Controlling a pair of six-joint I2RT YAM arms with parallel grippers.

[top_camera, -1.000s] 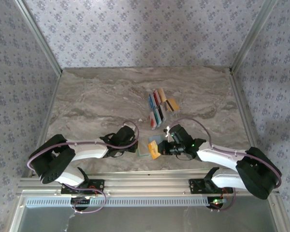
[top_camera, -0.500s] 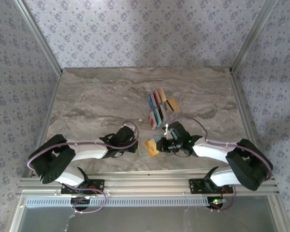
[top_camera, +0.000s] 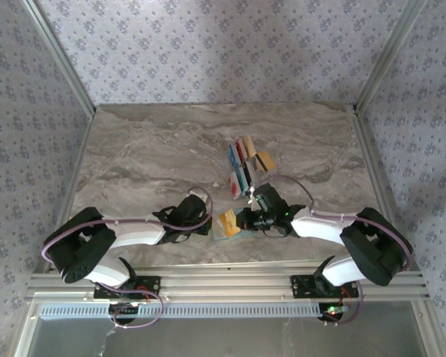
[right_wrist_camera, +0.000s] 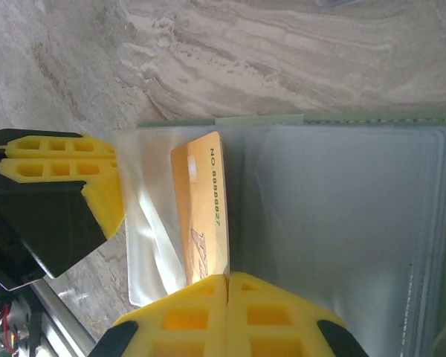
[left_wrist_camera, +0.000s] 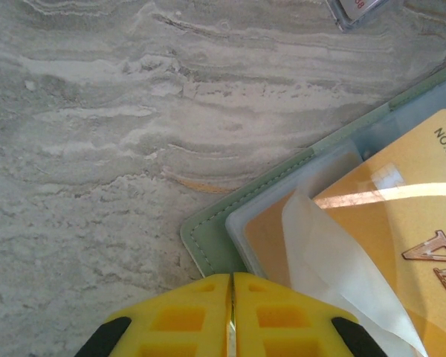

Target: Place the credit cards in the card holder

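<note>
The card holder (top_camera: 220, 233) lies flat near the table's front, pale green with clear plastic sleeves (right_wrist_camera: 342, 208). My left gripper (top_camera: 208, 227) is shut on its left edge; in the left wrist view the green corner (left_wrist_camera: 208, 242) runs under the closed yellow fingertips (left_wrist_camera: 232, 277). My right gripper (top_camera: 243, 220) is shut on a gold card (right_wrist_camera: 204, 208), held on edge with its far end against a lifted clear pocket flap (right_wrist_camera: 152, 223). The same gold card (left_wrist_camera: 401, 216) shows by that flap (left_wrist_camera: 334, 253). The other credit cards (top_camera: 245, 160) lie fanned out farther back.
The marble tabletop (top_camera: 156, 149) has open room to the left and at the back. Patterned walls enclose it on three sides. A metal rail (top_camera: 223, 282) runs along the front by the arm bases. The corner of another card (left_wrist_camera: 357, 7) lies beyond the holder.
My right gripper has carried the gold card leftward and slightly back, over the holder. The left arm has stayed still.
</note>
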